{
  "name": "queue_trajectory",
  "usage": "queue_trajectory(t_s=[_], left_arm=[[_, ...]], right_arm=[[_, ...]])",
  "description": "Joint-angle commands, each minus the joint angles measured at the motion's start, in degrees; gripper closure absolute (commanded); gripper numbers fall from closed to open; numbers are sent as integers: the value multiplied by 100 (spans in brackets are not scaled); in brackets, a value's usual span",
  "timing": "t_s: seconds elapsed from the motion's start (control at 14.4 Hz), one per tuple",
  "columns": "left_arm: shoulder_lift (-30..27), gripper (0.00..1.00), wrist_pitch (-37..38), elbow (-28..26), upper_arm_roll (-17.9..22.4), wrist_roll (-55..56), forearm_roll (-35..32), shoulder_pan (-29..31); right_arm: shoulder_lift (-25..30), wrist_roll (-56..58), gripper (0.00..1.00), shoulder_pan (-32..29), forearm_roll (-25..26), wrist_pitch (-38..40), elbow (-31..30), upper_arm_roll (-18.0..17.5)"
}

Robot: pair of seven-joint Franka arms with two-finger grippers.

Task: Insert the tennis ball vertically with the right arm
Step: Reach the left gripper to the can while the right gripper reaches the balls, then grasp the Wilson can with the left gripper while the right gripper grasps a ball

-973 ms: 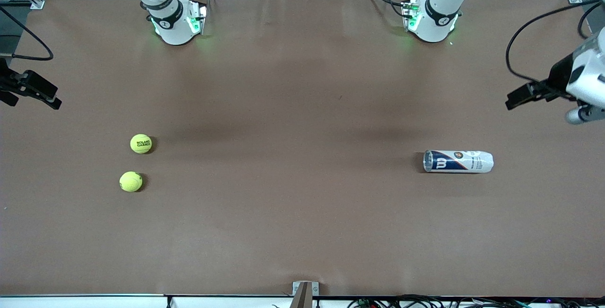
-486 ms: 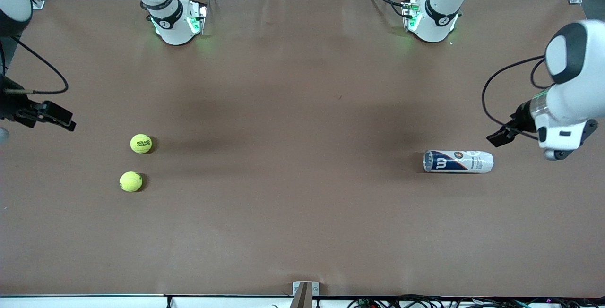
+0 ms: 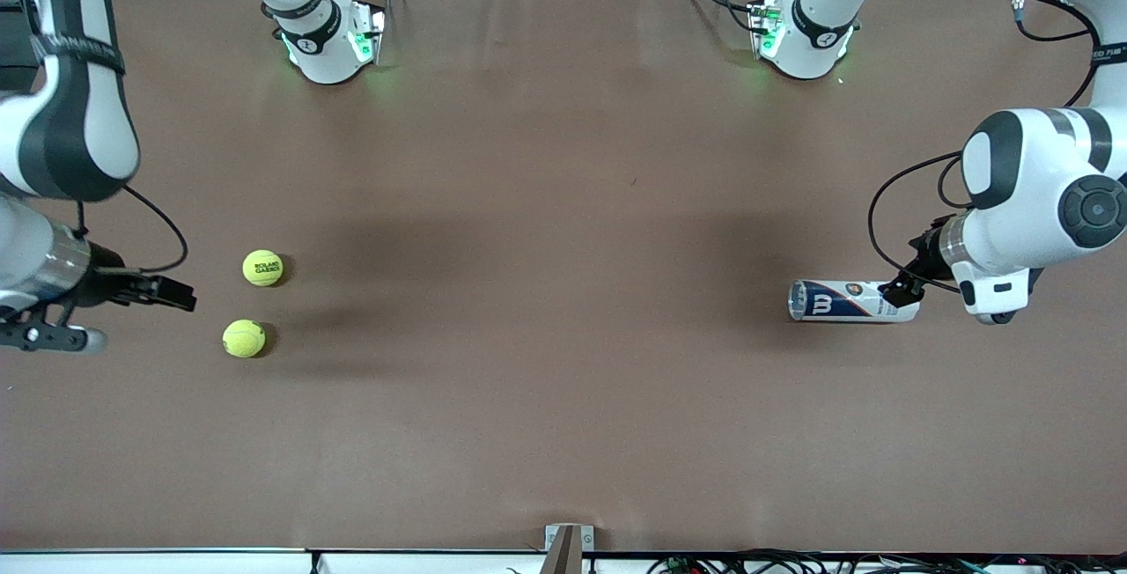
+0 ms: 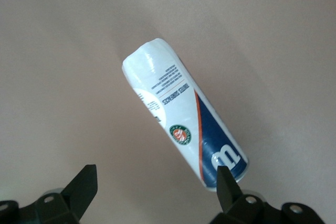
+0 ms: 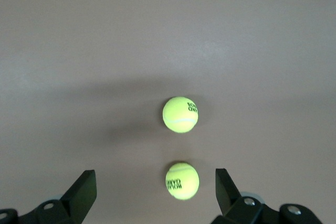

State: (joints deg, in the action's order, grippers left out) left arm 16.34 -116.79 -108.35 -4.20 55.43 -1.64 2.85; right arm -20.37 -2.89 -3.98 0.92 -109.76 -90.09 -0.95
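- Your right gripper (image 3: 180, 297) is hovering at the frame's left edge, jaws released, beside two tennis balls (image 3: 262, 268) (image 3: 244, 338) sitting on the table (image 3: 546, 398).
- Your left gripper (image 3: 898, 290) is hanging over the lying can (image 3: 841, 301), jaws released.

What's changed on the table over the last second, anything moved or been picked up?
Both arms swung in from the table's ends. The right gripper now hangs open beside the two tennis balls; the left gripper has come in, open, over the closed end of the lying ball can. Nothing was grasped or released. Balls and can stayed put.
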Motion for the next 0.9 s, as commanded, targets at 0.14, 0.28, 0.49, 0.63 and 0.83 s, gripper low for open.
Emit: queue_trajectory(t_s=[0.14,0.28,0.49,0.63,0.83], left_arm=[[282,0,-939,-342,7,407,-135,23],[282,0,-1406,-616,7,425,-135,49],[448,0,-1697,-634,7,766,-135,137],[598,0,-1838,-608,16,1082,-135,102],[834,0,-2066,-555,16,1811,-204,14]], right_arm=[[-510,456,0,-95,-66,-457,-61,-28],[-862,500,0,-173,-57,-721,-70,-28],[-1381,746,0,-314,-57,-1037,-53,-28],[-1470,869,0,-358,-48,-1100,-53,-28],[-1680,878,0,-367,-4,-1179,-44,-28]])
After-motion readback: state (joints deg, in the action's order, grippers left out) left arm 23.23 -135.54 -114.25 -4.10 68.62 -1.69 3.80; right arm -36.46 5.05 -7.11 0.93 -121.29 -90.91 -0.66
